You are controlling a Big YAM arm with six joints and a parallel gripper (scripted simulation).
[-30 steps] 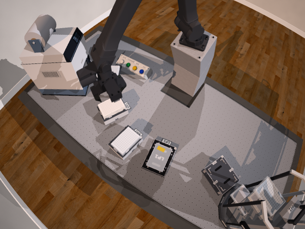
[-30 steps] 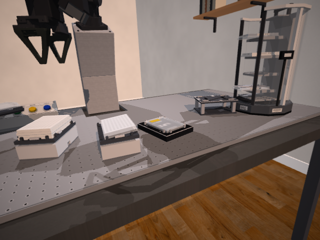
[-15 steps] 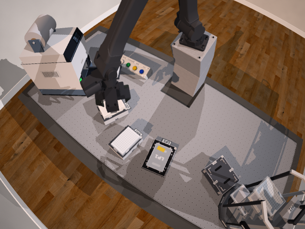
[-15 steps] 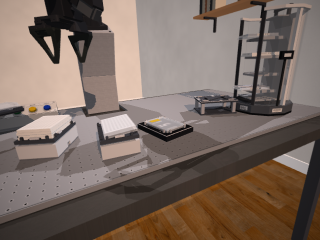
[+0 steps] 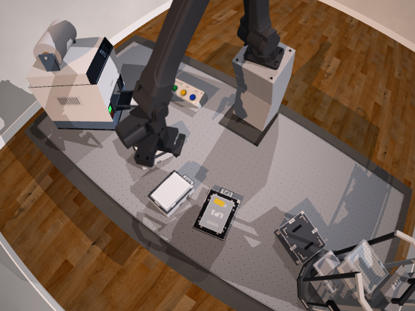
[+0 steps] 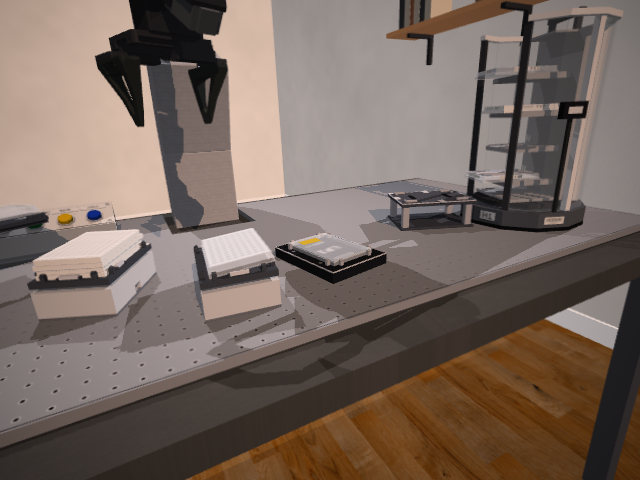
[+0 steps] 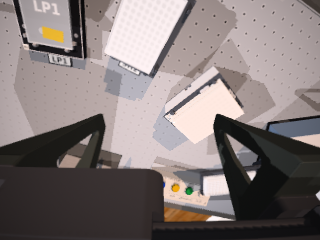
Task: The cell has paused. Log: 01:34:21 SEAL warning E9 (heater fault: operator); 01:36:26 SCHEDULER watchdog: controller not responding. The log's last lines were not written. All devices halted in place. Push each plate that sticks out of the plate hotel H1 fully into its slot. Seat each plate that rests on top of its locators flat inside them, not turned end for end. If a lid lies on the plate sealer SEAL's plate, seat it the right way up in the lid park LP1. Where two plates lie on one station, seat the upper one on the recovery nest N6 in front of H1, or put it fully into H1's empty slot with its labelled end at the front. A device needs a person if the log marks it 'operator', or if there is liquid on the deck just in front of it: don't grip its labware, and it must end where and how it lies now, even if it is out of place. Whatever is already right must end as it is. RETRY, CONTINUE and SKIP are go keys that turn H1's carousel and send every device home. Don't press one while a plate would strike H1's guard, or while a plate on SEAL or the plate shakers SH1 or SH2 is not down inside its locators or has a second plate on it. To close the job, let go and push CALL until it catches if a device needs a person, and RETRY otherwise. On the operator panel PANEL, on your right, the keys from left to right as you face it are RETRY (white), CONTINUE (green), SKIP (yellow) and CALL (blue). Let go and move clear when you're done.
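Going l to r in the exterior view: PANEL [image 6: 77,217] sits at bench's back-left edge. Gripper [image 6: 165,87] hangs high w/ fingers [image 6: 126,87] wide apart, nothing held, prob. repositioning. Below, a thick white plate stack [image 6: 87,253] on a shaker near the front-left, likely two plates on one station. Next shaker's plate [image 6: 236,251], then lid in LP1 [image 6: 330,256] mid-bench. Nest N6 [image 6: 431,198] bare, in front of H1 [image 6: 516,129] at back-right corner.
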